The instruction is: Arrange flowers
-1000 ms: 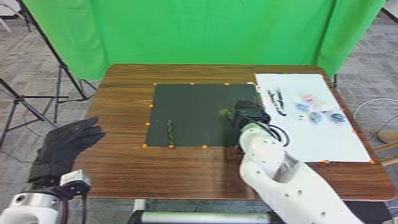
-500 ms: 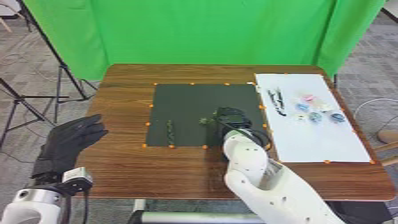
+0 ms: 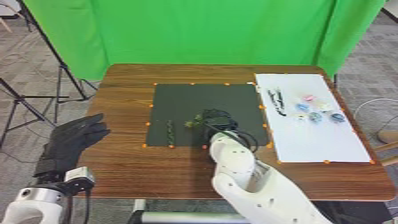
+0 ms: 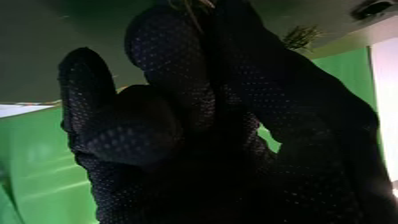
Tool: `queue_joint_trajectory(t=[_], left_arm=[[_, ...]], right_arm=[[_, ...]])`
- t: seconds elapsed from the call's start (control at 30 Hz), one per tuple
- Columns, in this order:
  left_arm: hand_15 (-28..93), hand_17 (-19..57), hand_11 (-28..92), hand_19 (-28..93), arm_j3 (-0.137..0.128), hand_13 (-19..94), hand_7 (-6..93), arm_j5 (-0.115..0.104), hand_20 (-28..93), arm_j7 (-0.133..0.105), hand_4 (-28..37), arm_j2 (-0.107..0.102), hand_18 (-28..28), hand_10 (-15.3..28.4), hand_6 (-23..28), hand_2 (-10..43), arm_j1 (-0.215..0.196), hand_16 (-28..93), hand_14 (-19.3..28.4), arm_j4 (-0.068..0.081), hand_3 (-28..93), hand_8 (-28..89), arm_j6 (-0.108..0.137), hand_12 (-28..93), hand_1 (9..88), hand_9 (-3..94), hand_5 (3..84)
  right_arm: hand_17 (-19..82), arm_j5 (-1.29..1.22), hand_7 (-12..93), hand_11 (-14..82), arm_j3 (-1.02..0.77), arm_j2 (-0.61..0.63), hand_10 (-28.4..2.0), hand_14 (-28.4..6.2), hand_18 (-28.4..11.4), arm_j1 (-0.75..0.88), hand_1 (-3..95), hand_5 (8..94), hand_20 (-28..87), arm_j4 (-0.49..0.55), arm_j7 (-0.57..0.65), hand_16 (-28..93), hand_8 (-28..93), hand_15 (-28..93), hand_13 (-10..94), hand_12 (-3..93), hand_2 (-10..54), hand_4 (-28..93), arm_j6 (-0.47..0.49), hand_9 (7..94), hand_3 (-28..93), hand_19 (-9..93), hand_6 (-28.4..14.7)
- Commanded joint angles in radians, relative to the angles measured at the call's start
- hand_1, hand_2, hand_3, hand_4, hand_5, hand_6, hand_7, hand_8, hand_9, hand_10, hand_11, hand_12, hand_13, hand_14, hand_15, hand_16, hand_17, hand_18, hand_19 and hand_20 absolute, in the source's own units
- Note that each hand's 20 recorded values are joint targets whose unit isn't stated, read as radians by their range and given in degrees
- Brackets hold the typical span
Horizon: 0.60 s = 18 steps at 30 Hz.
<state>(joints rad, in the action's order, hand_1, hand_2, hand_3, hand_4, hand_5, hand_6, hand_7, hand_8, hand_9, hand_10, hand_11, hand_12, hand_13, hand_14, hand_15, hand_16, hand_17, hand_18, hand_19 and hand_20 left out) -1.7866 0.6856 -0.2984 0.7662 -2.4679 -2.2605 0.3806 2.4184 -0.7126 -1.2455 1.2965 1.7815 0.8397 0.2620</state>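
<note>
So my right hand (image 3: 218, 120) has a green sprig (image 3: 193, 123) pinched over the black mat (image 3: 191, 97), left hand (image 3: 73, 142) empty.

Head view — high, forward-down; wrist view — close, along right robot hand (image 3: 218, 120); shared: green curtain (image 3: 213, 37).

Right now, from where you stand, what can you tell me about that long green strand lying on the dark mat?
The green strand is thin and dark green, with an uneven, leafy-looking outline. It lies nearly straight on the left part of the dark mat, running lengthwise away from you, its near end close to the mat's near edge. Neither the left hand nor the right hand touches it. I cannot tell whether it is real or artificial.
</note>
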Motion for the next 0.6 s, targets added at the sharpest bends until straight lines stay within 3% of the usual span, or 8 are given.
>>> queue_joint_trajectory(t=[0.03, 0.33, 0.43, 0.5, 0.6], left_arm=[[59, -8.5, 37, 58, 0.006, 30, 12.2, -0.005, 17, -0.009, -13.5, -0.008, 21.3, 22.4, 14.6, 9.4, -0.009, -12, 28.4, -0.002, 79, -8, 0.009, 10, 27.9, 39.8, 46.8], [59, -8.5, 36, 58, -0.017, 30, 12.1, -0.008, 17, -0.013, -13.2, -0.009, 21.3, 22.5, 14.6, 9.4, -0.045, -12, 28.4, -0.017, 79, -7, 0.023, 10, 28.1, 40.0, 46.8], [59, -8.5, 36, 58, -0.034, 30, 12.1, -0.004, 17, -0.002, -13.0, -0.01, 21.3, 22.4, 14.6, 9.3, -0.055, -12, 28.4, -0.024, 79, -7, 0.025, 10, 28.1, 40.0, 46.8], [59, -8.5, 37, 58, -0.045, 30, 12.2, -0.006, 17, -0.006, -13.1, -0.012, 21.3, 22.5, 14.6, 9.4, -0.068, -12, 28.4, -0.027, 79, -7, 0.032, 10, 28.1, 40.1, 46.8], [59, -8.5, 37, 58, -0.045, 30, 12.2, -0.004, 17, 0.001, -13.1, -0.011, 21.3, 22.6, 14.6, 9.4, -0.071, -12, 28.4, -0.03, 79, -8, 0.031, 10, 28.3, 40.1, 46.9]], right_arm=[[42, 0.026, 23, 42.3, -0.007, -0.036, -15.0, -8.2, -24.5, -0.002, 50.3, 82.1, 0, -0.017, 0.007, 26, 20, 71, 83, 27.6, -9.5, -23, 0.061, 84.5, 71, 93, -5.7], [42, -0.016, 24, 43.6, 0.002, -0.027, -16.8, -9.6, -25.3, -0.02, 43.2, 79.2, -1, 0.018, 0.039, 26, 15, 72, 81, 25.3, -9.1, -22, 0.162, 81.9, 70, 93, -6.4], [42, -0.053, 25, 43.6, 0.019, -0.012, -17.3, -10.0, -25.5, -0.042, 40.6, 78.8, -1, 0.031, 0.065, 26, 8, 72, 80, 25.0, -7.7, -22, 0.181, 81.7, 71, 93, -6.5], [42, -0.056, 27, 43.5, 0.027, -0.008, -17.7, -10.2, -25.8, -0.053, 38.0, 78.8, -1, 0.035, 0.065, 26, -5, 72, 80, 25.1, -5.9, -21, 0.176, 81.5, 71, 93, -6.6], [42, -0.065, 27, 43.3, 0.035, -0.004, -18.1, -10.4, -26.2, -0.068, 35.4, 78.6, -1, 0.04, 0.068, 26, -7, 72, 80, 24.9, -4.6, -21, 0.179, 81.5, 69, 93, -6.9]])
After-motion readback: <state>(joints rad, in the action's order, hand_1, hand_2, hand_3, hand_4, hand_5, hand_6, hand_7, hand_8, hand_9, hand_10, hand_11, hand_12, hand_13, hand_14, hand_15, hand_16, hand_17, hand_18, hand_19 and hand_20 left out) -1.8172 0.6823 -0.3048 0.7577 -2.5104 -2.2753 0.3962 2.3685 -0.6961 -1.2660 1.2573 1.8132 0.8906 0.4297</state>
